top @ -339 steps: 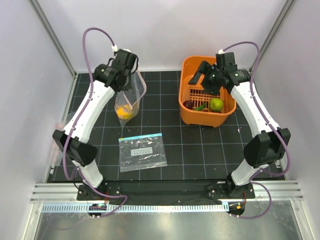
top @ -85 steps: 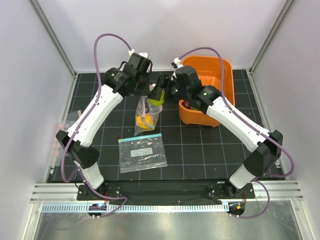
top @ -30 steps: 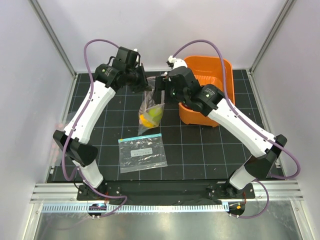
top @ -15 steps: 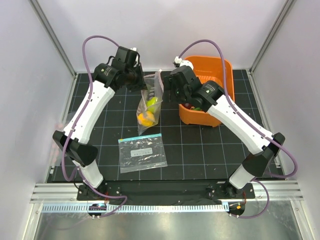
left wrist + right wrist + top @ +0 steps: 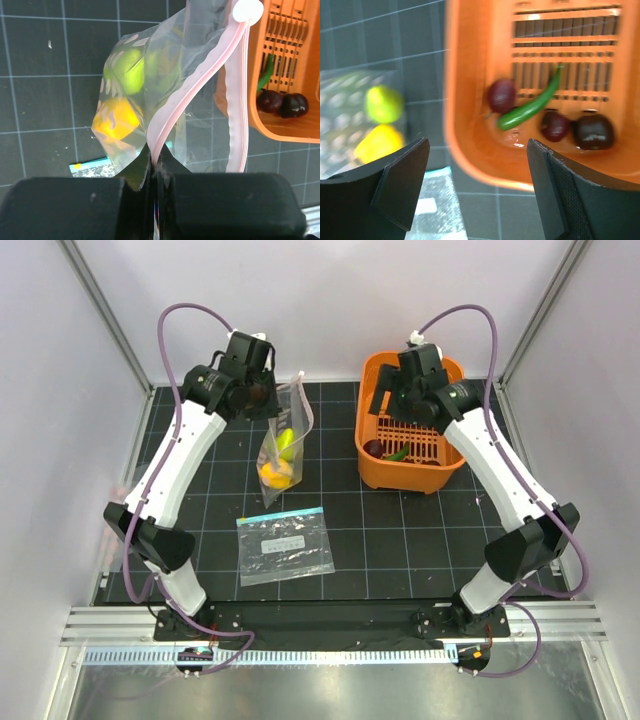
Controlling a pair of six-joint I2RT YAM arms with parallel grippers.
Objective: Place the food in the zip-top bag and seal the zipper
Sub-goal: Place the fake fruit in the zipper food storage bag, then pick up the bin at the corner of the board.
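Our left gripper [image 5: 156, 167] is clamped on the pink zipper [image 5: 200, 89] of the zip-top bag [image 5: 195, 45], which hangs beneath it as crinkled clear film with its mouth gaping. Inside, below the gripper, sit a glossy yellow pepper [image 5: 116, 117] and a green round fruit [image 5: 127, 72]. Toward the bases from it, a flat teal-strip bag [image 5: 285, 543] lies on the black gridded counter [image 5: 380, 530]. Our right gripper [image 5: 477, 150] hovers with jaws spread wide, holding nothing, over the slotted orange basket [image 5: 465, 75]. Under it lie a slim green chili [image 5: 532, 102] and rounded dark maroon pieces [image 5: 501, 95]. Pale walls [image 5: 330, 300] enclose the counter.
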